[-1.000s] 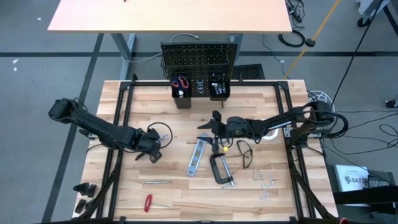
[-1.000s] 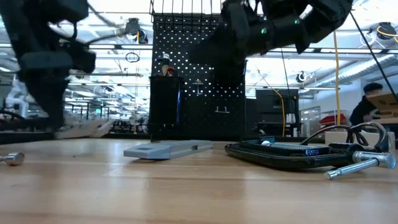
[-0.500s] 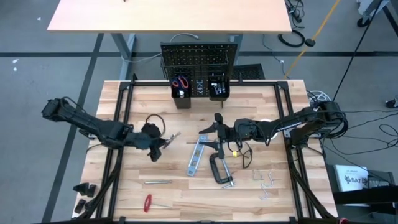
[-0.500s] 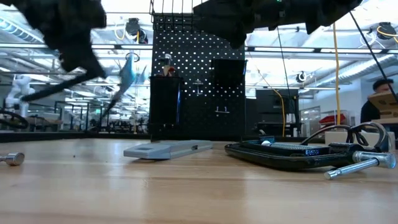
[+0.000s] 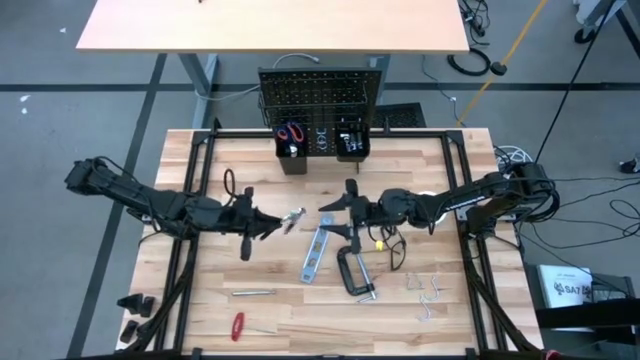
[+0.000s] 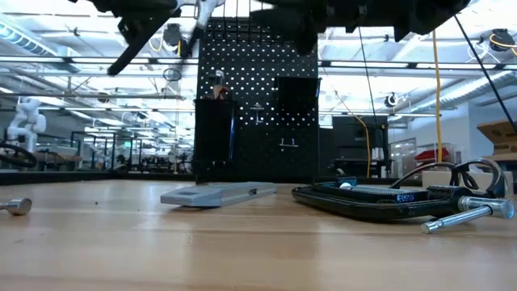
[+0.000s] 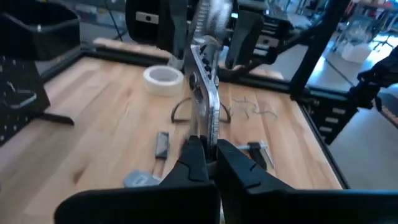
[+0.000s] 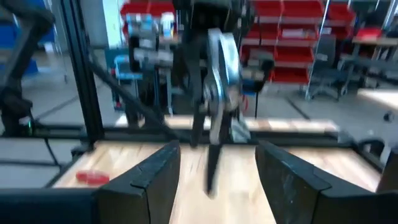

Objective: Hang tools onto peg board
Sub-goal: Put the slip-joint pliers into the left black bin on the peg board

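My left gripper (image 5: 268, 226) is shut on a silver wrench (image 5: 292, 219) held in the air over the table's middle. The wrench points at my right gripper (image 5: 343, 213), which is open and empty, facing it a short way off. In the right wrist view the wrench (image 8: 221, 81) stands between and beyond the open fingers, apart from them. The black peg board (image 5: 320, 95) stands upright at the far edge, with red-handled scissors (image 5: 291, 131) in its left bin. The blue-silver level (image 5: 314, 252) and black C-clamp (image 5: 355, 272) lie flat on the table below the grippers. My left gripper pinches the wrench's handle end (image 7: 210, 138) between its two fingers. The fingers run level, pointing toward the table's right, along the wrench. The wrench sticks out past the fingertips toward my right gripper, lifted clear of the table.
A white tape roll (image 7: 163, 76) lies near the right arm. Glasses (image 5: 392, 245) lie beside the C-clamp, and loose metal hooks (image 5: 430, 290) at the near right. A thin metal tool (image 5: 253, 293) and a red screwdriver (image 5: 238, 325) lie at the near left.
My left gripper has risen from the table with the wrench and gone toward the table's right, turning level to point the wrench at my right gripper. The wrench is now lifted clear. My right gripper has shifted a little toward the near edge.
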Available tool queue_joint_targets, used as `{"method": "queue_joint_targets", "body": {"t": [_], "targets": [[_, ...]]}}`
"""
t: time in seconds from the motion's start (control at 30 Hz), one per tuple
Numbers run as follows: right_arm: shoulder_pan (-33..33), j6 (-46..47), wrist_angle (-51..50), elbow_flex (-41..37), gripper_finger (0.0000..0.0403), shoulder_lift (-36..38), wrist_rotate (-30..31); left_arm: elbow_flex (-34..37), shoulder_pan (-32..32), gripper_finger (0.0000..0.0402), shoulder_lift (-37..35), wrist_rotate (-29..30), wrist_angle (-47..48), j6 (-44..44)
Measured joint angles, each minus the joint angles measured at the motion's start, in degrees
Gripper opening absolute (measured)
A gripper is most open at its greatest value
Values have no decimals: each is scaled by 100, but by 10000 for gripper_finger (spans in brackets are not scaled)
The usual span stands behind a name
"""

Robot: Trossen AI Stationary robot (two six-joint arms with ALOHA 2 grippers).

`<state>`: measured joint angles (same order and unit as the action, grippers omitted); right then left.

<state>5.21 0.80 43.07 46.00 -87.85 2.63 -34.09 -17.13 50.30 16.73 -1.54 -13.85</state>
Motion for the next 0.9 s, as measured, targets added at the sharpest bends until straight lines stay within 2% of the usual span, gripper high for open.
{"method": "queue_joint_targets", "body": {"t": [0.2,0.37,0.53,0.7,0.9], "targets": [[0,-65,455,0,201,0,0,0,73,0,260,-81,-1029,645],[0,-111,662,70,201,-4,-201,-7,141,0,679,-534,-2034,1132],[-2,-290,469,398,210,-4,-588,-7,409,0,1177,-977,-2739,1139],[2,-365,-41,748,224,-4,-595,-7,632,0,1580,-1339,-3480,1158],[2,-383,-47,876,226,-4,-575,-7,831,0,1925,-1666,-4092,1248]]}}
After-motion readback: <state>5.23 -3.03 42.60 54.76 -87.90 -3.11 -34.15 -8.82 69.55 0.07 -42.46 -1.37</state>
